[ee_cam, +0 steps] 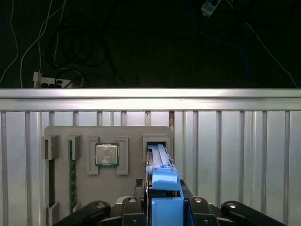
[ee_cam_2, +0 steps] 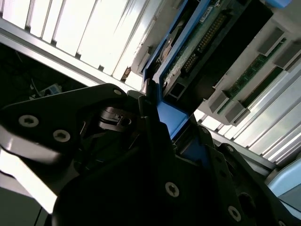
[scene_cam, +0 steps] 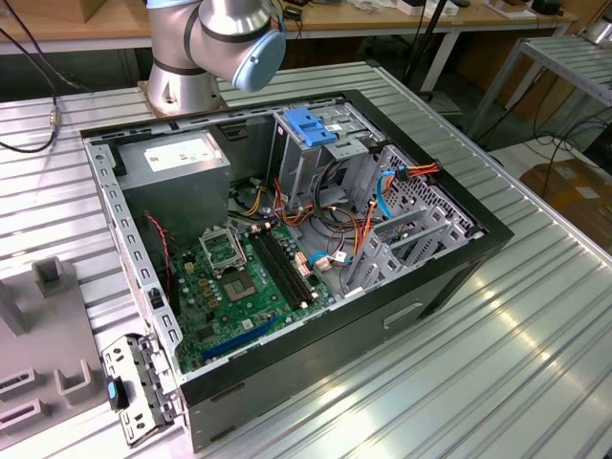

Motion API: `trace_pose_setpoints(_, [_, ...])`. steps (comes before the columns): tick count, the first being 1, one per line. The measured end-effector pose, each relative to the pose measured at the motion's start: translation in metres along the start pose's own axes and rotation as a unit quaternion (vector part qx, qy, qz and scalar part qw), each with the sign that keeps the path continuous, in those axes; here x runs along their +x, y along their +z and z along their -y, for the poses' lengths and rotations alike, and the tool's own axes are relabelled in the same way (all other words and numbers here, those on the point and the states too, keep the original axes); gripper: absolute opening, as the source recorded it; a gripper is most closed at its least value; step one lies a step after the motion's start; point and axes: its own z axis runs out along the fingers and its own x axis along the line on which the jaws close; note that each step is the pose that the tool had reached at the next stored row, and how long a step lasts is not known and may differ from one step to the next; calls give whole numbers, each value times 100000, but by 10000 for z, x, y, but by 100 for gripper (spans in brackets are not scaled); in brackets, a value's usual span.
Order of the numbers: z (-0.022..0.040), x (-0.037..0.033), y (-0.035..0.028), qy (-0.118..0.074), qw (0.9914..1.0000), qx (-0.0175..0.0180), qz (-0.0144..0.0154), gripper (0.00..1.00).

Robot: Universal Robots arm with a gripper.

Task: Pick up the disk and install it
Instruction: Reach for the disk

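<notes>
Right at the wrist, in the first wrist view, your gripper (ee_cam: 164, 209) straddles the disk (ee_cam: 159, 160), with a dark finger on each side of its bright blue rail. Judging by how tightly the fingers sit against the plastic, I'd call the hand clamped on the disk, not merely around it. The disk stands on edge, its far end at the slot of the grey tray (ee_cam: 131, 134). You cannot tell from these views whether it has cleared the slot.

Just beside that slot a processor chip (ee_cam: 106, 155) lies in its own pocket, and further along the tray are two memory sticks (ee_cam: 73, 174). The tray lies near the edge of the tabletop (ee_cam: 150, 92), with loose cables (ee_cam: 70, 42) in the dark beyond.

Across the tabletop, in the exterior view, the open computer case (scene_cam: 449, 277) has its drive cage (scene_cam: 298, 167) at its far side. Orange and blue wires (scene_cam: 382, 196) loop right beside the cage.

Watch three things:
- **Grip:** The hold is on smooth plastic at one end only, so the disk's weight could swing it or let it slip.
- **Slot:** Any pull that is not straight along the slot could jam the rails and drag the tray toward the edge.
- **Wires:** They lie close enough to the cage to snag a rail or get pinched.
</notes>
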Motion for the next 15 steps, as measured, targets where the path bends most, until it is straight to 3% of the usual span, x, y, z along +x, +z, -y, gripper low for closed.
trace_pose_setpoints(4, [1,-1,-94,2,100000,-2,82,37])
trace_pose_setpoints(11, [2,-1,-197,2,100000,-4,197,37])
trace_pose_setpoints(12, [3,-1,-300,5,99999,-4,502,37])
trace_pose_setpoints(13, [5,-2,-449,9,99996,-12,904,37])
trace_pose_setpoints(14, [7,-3,-559,11,99996,-11,906,37])
trace_pose_setpoints(15, [7,-3,-590,12,99996,-12,906,37])
